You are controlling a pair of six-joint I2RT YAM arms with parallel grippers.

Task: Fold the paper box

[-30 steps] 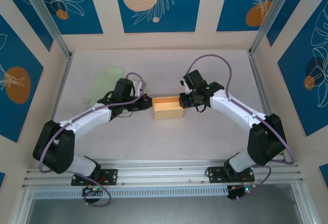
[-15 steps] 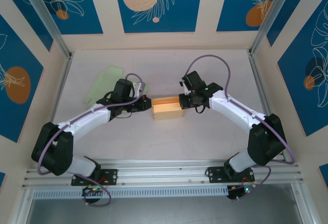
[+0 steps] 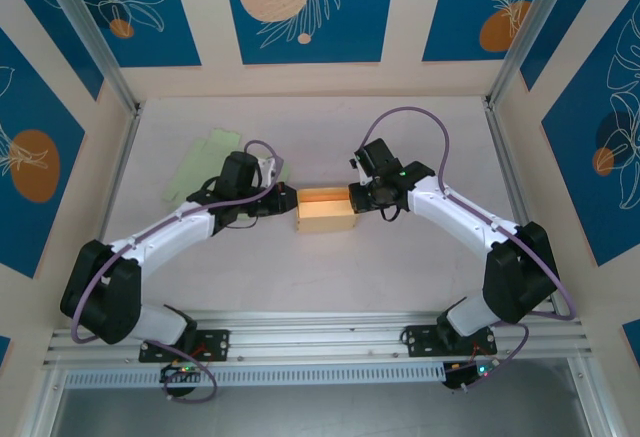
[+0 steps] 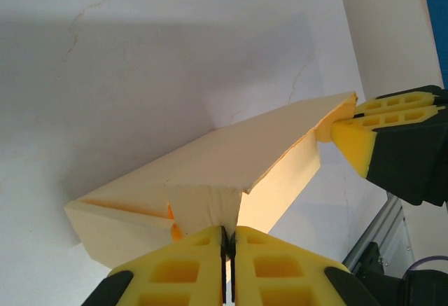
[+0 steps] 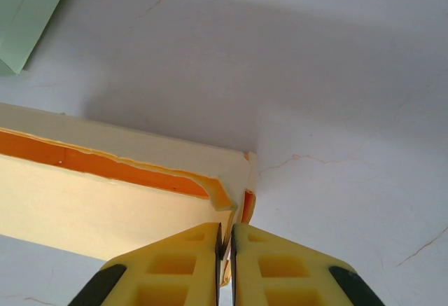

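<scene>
— Where is the box (image 3: 326, 211)?
— In the middle of the table (image 3: 400, 277), open side up, between the two grippers.
— What do the fingers do?
— The left gripper (image 4: 229, 239) has its pads almost pressed together and pinches the thin wall at the box's left end. The right gripper (image 5: 225, 239) pinches the right end wall at a corner, just as tightly.
— And the arms?
— Both reach forward and bend inward, facing each other. A green sheet (image 3: 205, 164) lies beyond the left arm.

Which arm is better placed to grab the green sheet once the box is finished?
Left, probably. The green sheet lies close to the left gripper; the right gripper pinches the opposite end of the paper box, farther off.
</scene>
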